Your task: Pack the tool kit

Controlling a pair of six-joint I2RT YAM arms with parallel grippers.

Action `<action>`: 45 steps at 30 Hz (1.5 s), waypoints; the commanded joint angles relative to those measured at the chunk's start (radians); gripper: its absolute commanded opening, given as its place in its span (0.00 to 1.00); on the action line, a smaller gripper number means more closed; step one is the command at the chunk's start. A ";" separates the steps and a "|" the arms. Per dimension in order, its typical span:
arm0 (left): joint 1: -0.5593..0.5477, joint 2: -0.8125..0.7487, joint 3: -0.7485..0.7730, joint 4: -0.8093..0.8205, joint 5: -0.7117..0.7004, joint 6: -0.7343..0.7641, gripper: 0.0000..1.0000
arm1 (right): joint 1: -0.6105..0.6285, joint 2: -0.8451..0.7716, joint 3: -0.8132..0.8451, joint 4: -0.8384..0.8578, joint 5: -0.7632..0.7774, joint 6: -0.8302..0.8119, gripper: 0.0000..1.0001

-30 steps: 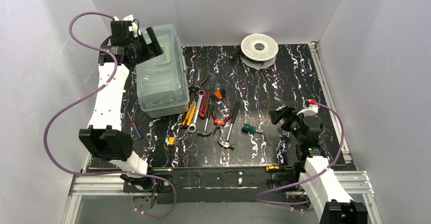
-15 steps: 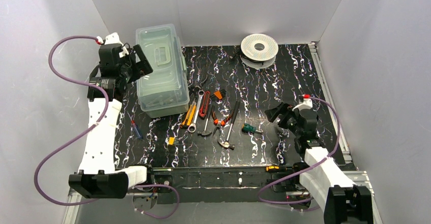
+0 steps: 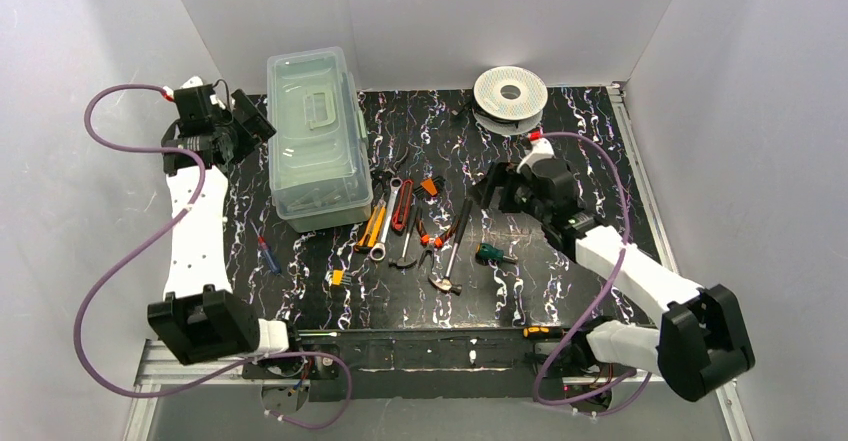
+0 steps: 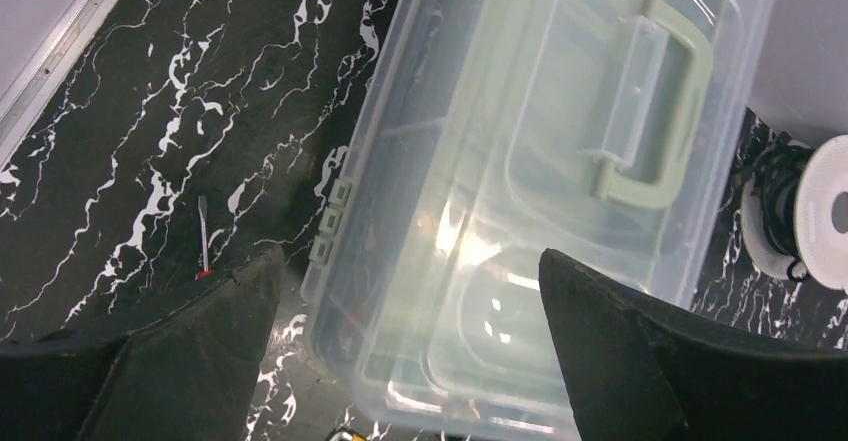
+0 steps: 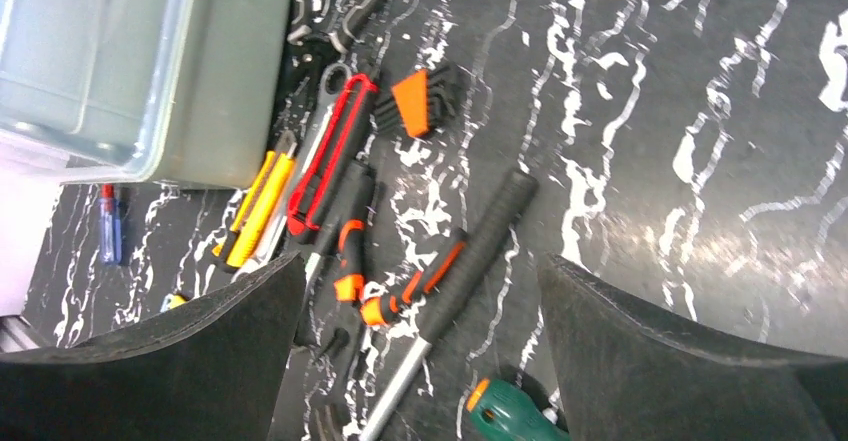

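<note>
Black and spread wide, the left end effector (image 3: 243, 124) hangs empty just beside the far-left side of the pale green toolbox (image 3: 312, 146), gripping nothing. From its wrist camera the two fingers (image 4: 200, 351) frame the box's translucent lid (image 4: 520, 191) lying flat, the handle (image 4: 650, 111) folded down on top. Over on the other side, the right end effector (image 3: 490, 187) is released too, jaws apart and nothing between them, poised above the table (image 3: 580, 141) just right of the loose tools. Its own view looks down on them at a slant: the hammer (image 5: 470, 251) with its black grip, the orange-handled pliers (image 5: 400, 296) touching it, the red-framed knife (image 5: 325, 161), and the yellow knife (image 5: 255, 211) next to the box's front corner. A wrench (image 3: 387, 216) lies among them, a green screwdriver (image 3: 490, 253) a little apart to the right. A small blue-and-red screwdriver (image 3: 268, 256) lies alone left of the pile. A white spool (image 3: 510, 91) sits at the far edge.
</note>
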 commanded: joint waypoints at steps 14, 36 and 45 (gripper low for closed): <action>0.066 0.239 0.082 0.220 0.520 -0.010 0.99 | 0.200 0.453 0.677 -0.126 -0.181 0.035 0.93; 0.064 0.680 0.463 0.051 0.617 -0.013 0.86 | 0.433 0.982 1.262 -0.318 -0.166 0.195 0.88; 0.037 0.414 0.148 0.065 0.649 0.038 0.86 | 0.540 0.885 1.146 -0.249 -0.128 0.180 0.88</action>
